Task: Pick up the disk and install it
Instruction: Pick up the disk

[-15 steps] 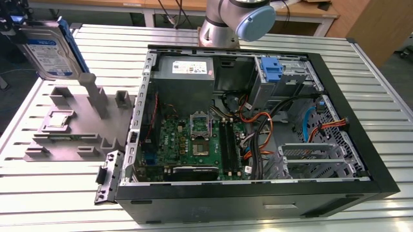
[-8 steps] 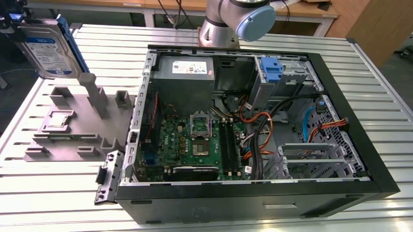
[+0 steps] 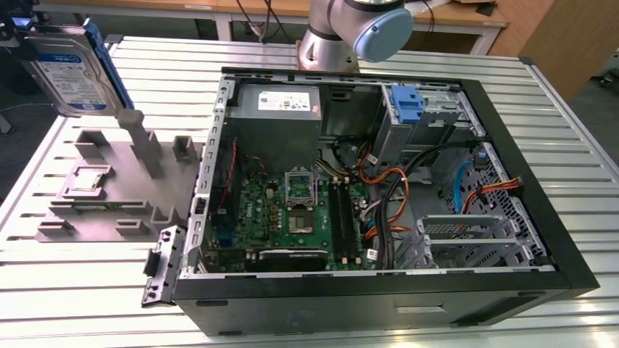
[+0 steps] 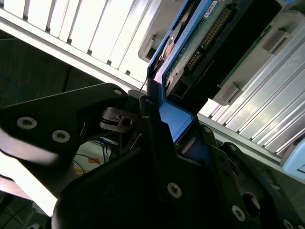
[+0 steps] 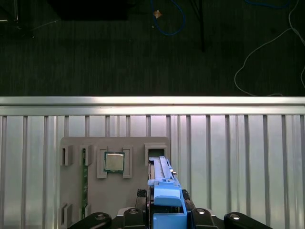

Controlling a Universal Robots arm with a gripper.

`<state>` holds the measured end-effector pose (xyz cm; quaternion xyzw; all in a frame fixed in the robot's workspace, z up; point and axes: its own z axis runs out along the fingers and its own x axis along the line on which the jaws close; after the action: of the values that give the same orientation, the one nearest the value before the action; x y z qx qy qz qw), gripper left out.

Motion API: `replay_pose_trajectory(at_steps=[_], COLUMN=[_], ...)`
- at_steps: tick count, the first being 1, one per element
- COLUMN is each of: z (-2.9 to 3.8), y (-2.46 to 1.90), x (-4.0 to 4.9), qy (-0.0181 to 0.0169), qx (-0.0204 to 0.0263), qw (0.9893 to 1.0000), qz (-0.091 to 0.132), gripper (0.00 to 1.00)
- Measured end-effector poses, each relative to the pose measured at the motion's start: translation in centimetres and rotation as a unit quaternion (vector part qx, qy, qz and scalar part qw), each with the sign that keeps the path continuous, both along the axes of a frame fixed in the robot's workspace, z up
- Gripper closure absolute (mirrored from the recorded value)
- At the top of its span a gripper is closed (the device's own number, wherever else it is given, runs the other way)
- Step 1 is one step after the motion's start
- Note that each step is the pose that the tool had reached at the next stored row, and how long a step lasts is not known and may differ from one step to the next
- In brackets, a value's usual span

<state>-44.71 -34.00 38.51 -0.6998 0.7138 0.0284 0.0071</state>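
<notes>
Gripped with the fingers (image 4: 155, 138) pressed from both sides onto the blue rail at one end of the disk (image 3: 69, 69), tight against the plastic in the second wrist view. Held it in the air at the exterior view's upper left, above the grey fixture (image 3: 106, 206) on the slatted surface (image 3: 541, 94). Kept its lower end near the top of the fixture's tall post (image 3: 145, 145), well apart from the open case (image 3: 387, 290).

Judged the hold the weak point: caught by thin plastic at one end only, so liable to swing or twist between the fingers, or to flex the rail loose. Judged a second hazard in the lower corner snagging the post, and a third in the loose cables (image 3: 387, 192) inside the case.

Stood on edge, long axis steep, close to vertical and leaning slightly. Faced its label toward the exterior camera and its circuit-board side, with connectors, toward the second wrist camera. Pointed the free end down at the fixture.
</notes>
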Motion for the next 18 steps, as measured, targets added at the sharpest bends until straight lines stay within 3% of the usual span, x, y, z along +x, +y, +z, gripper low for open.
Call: replay_pose_trajectory(at_steps=[16,18], z=[0.29,0.85], y=[0.00,0.00], x=[0.00,0.00], qy=[0.0000,0.0000], qx=[0.0000,0.0000], qw=[1.0000,1.0000], qz=[0.000,0.000], gripper=[0.63,0.63])
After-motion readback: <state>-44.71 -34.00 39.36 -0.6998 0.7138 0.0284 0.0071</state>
